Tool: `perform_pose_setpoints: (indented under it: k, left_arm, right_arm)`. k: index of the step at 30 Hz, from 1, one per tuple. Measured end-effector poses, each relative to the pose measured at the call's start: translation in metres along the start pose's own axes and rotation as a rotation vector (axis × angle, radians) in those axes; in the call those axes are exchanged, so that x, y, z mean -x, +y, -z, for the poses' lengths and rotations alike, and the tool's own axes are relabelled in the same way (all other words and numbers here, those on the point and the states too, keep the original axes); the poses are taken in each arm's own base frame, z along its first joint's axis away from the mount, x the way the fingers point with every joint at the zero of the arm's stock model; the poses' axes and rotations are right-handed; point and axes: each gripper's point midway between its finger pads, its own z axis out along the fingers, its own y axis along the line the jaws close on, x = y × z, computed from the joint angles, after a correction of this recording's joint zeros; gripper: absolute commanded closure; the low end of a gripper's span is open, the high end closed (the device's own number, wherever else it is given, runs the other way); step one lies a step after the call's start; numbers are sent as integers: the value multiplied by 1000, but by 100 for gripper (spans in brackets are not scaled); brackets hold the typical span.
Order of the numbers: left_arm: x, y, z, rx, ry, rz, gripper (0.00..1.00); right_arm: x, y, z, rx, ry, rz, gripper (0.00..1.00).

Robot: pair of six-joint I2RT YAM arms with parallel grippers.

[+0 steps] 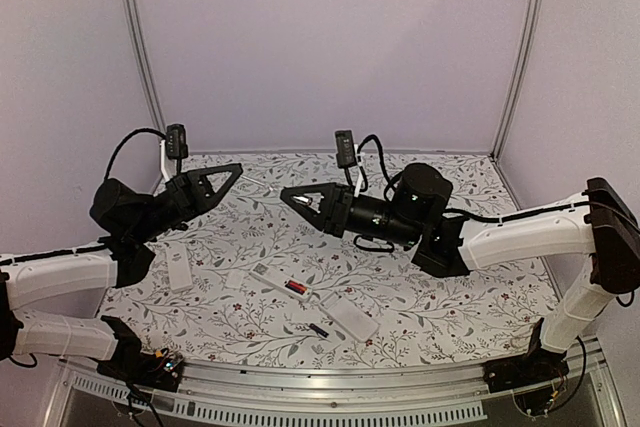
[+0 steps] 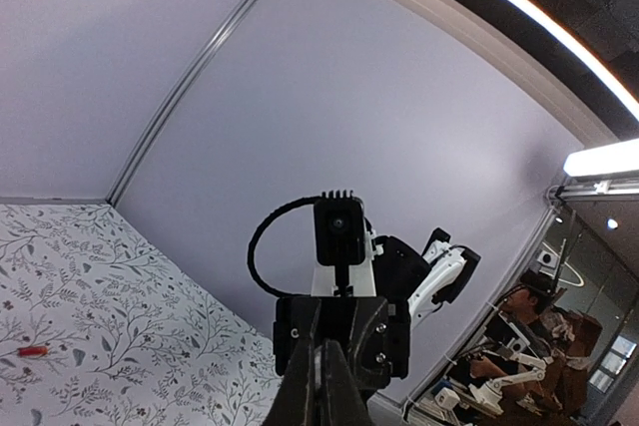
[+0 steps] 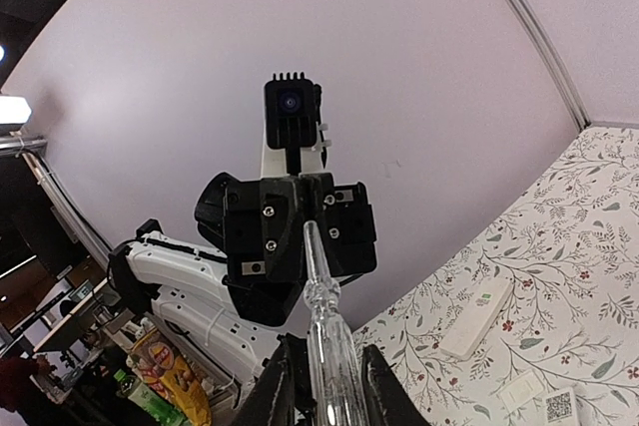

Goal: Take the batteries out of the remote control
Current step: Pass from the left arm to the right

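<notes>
The right end effector (image 3: 327,354) grips a clear plastic stick (image 3: 318,286) narrowly, which is plain only in its wrist view. The left end effector (image 2: 324,358) is closed. From above, a red cylindrical battery (image 1: 297,288) lies inside the open white remote control (image 1: 268,274) on the floral tabletop (image 1: 450,297), and a dark battery (image 1: 318,329) lies near.

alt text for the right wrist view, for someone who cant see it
A clear stick-like tool runs up from between the jaws of the right gripper toward the black left gripper facing the camera, against a pale wall. At right, a slim white device lies on the floral tablecloth.
</notes>
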Motion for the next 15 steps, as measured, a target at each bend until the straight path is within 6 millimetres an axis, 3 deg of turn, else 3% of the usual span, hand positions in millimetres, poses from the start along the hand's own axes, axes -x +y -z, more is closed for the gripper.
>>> perform_pose_setpoints:
  k: [7,10,15]
  left_arm:
    - [0,-1,0,-4,-2,1,100]
    - [0,-1,0,-3,-4,3,96]
    - [-6,6,0,26,21,2,31]
  right_arm:
    - [1,-1,0,-5,-7,0,98]
    - [3,0,0,-3,-13,0,100]
    - [1,-6,3,-24,-25,0,100]
